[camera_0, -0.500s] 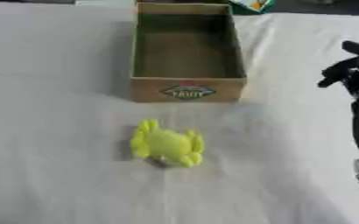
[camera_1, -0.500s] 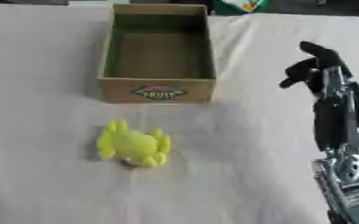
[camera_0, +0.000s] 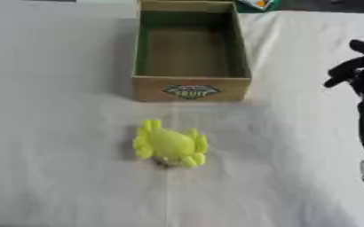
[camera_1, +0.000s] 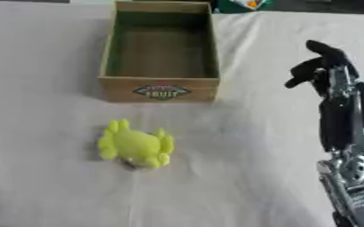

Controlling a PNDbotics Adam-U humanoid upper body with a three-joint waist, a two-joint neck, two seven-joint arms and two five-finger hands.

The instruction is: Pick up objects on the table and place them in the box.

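A yellow-green crab-shaped toy [camera_0: 170,144] lies on the white tablecloth, a little in front of the box. The cardboard box [camera_0: 191,90] with a green inside and a "FRUIT" label on its front wall stands at the top middle; nothing shows inside it. My right hand [camera_1: 318,65] hangs above the cloth to the right of the box, fingers curled and holding nothing. Its black and silver forearm [camera_1: 346,146] runs down the right edge. The hand is well apart from both the toy and the box. My left hand shows in neither view.
A green packet [camera_1: 243,4] with an orange mark lies just beyond the box's far right corner. White cloth [camera_0: 53,133] stretches to the left of the box and around the toy.
The right hand has not moved. The toy and the box keep their places.
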